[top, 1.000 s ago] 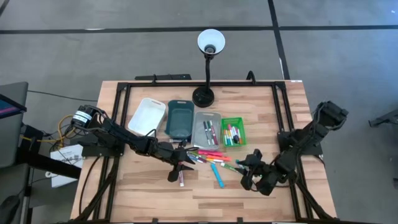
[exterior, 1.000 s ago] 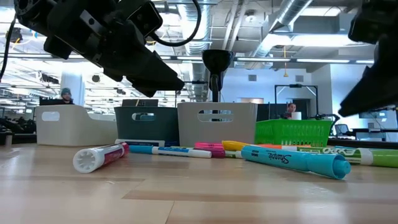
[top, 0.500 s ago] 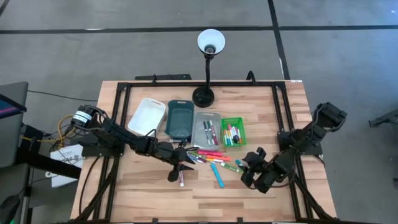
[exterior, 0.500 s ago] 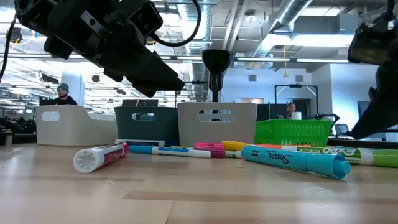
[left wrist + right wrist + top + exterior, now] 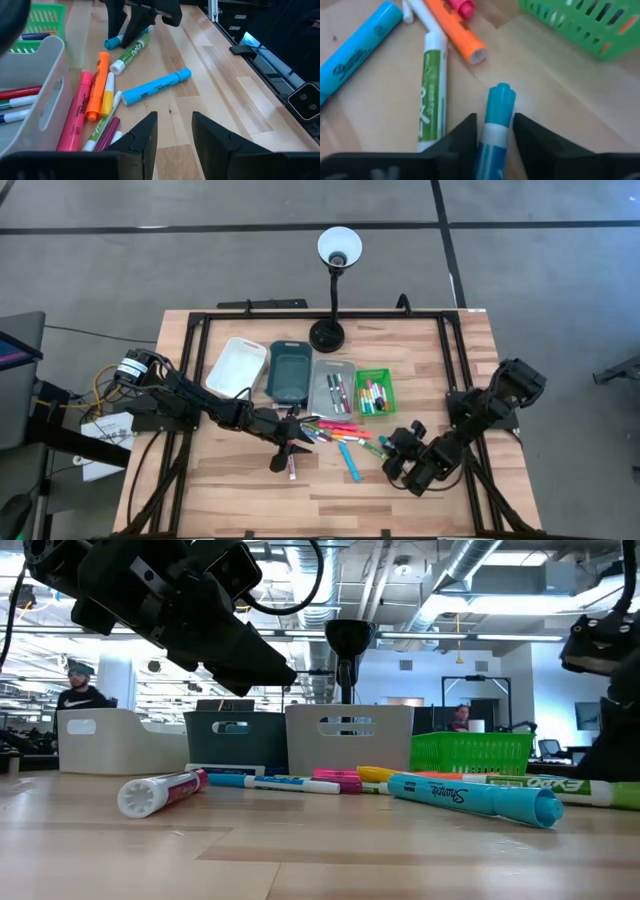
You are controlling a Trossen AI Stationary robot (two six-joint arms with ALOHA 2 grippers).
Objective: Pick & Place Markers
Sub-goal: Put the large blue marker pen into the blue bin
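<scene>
Several markers lie loose on the wooden table in front of a row of trays. Among them are a light-blue one, an orange one and a green-labelled one. My right gripper is low at the pile's right end, tipped steeply down, and shut on a blue-capped marker. My left gripper hovers open over bare wood at the pile's left end, with nothing between its fingers. Another marker lies just beyond it. My right gripper has the blue-capped marker between its two fingers, one finger on each side of the barrel at its white band. The fingers slant down from the table's right and lie along the marker. Its cap end sticks out ahead and it lies on the wood.
Behind the pile stand a white tray, a dark teal tray, a grey tray and a green basket, the last two holding markers. A black desk lamp stands at the far edge. Bare wood lies along the near edge.
My right gripper has sunk toward the table at the pile's right end and tipped further downward. The markers and my left arm have kept still.
</scene>
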